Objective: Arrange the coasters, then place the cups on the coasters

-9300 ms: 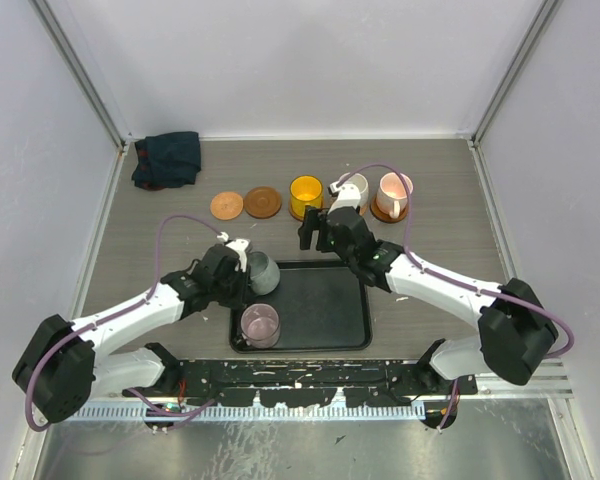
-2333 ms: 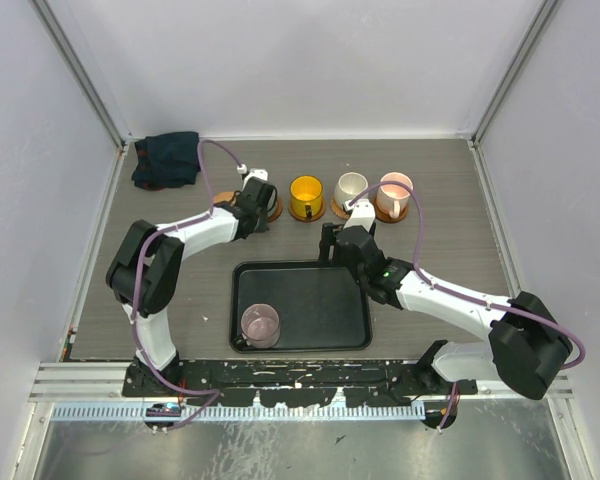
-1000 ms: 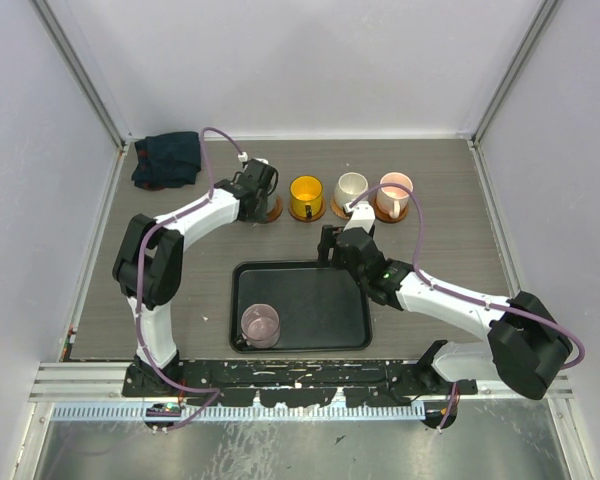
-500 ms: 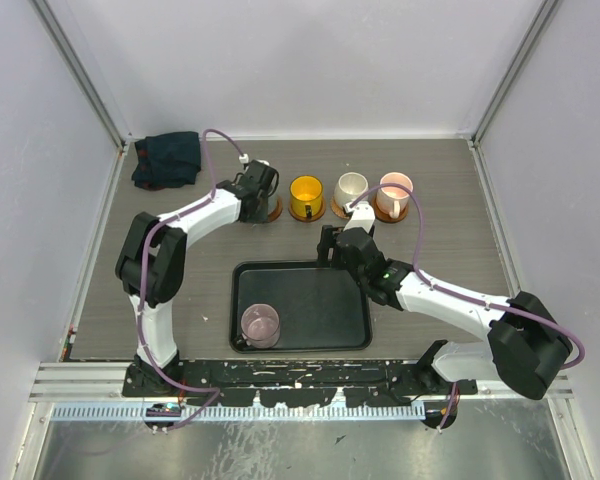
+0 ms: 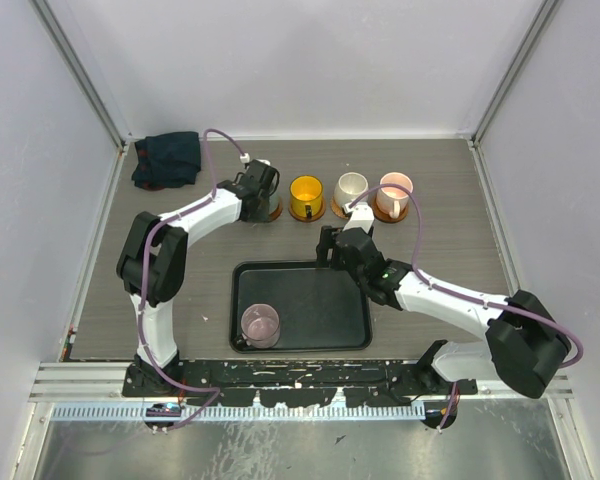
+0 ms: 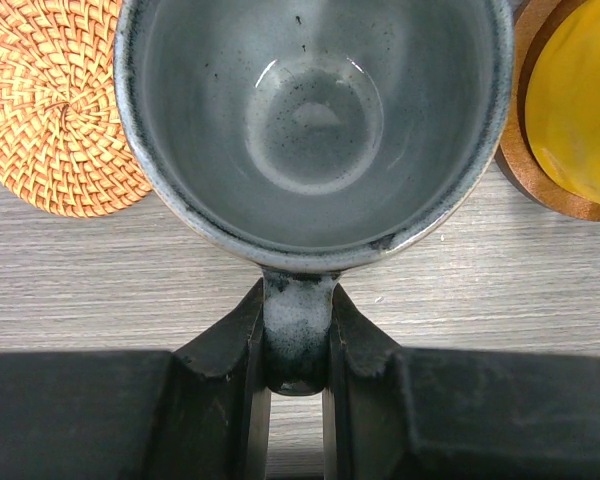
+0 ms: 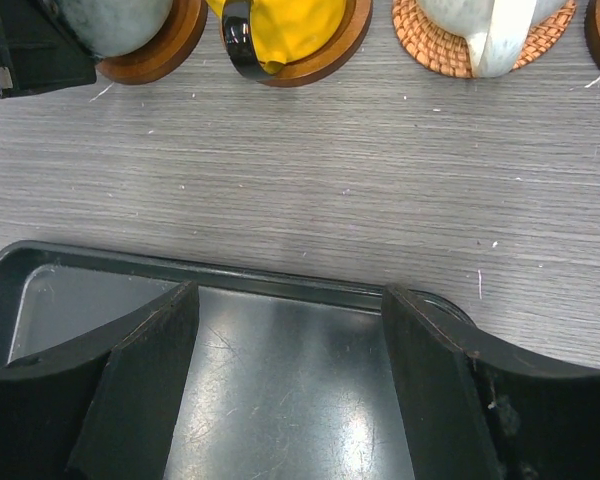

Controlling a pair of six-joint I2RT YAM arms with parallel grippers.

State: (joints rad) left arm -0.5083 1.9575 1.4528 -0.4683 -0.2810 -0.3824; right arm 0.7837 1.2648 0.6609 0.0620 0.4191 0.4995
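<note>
My left gripper point(image 6: 298, 340) is shut on the handle of the grey-green cup point(image 6: 315, 110). It holds the cup upright at the left end of the cup row point(image 5: 261, 187), over a wooden coaster point(image 7: 170, 50) that the cup mostly hides. A bare woven coaster point(image 6: 50, 110) lies just left of it. The yellow cup point(image 5: 306, 194), the white cup point(image 5: 351, 187) and the pink cup point(image 5: 393, 192) each stand on a coaster. The mauve cup point(image 5: 260, 325) stands in the tray's near left corner. My right gripper point(image 7: 290, 300) is open and empty over the tray's far edge.
The black tray point(image 5: 320, 310) lies in the middle of the table, near the arm bases. A dark blue cloth point(image 5: 167, 158) is bunched in the far left corner. Grey walls close the table on three sides.
The left arm has carried the grey-green cup from the tray to the coaster row and has barely shifted over the last second. The right gripper has shifted only a little near the tray's edge.
</note>
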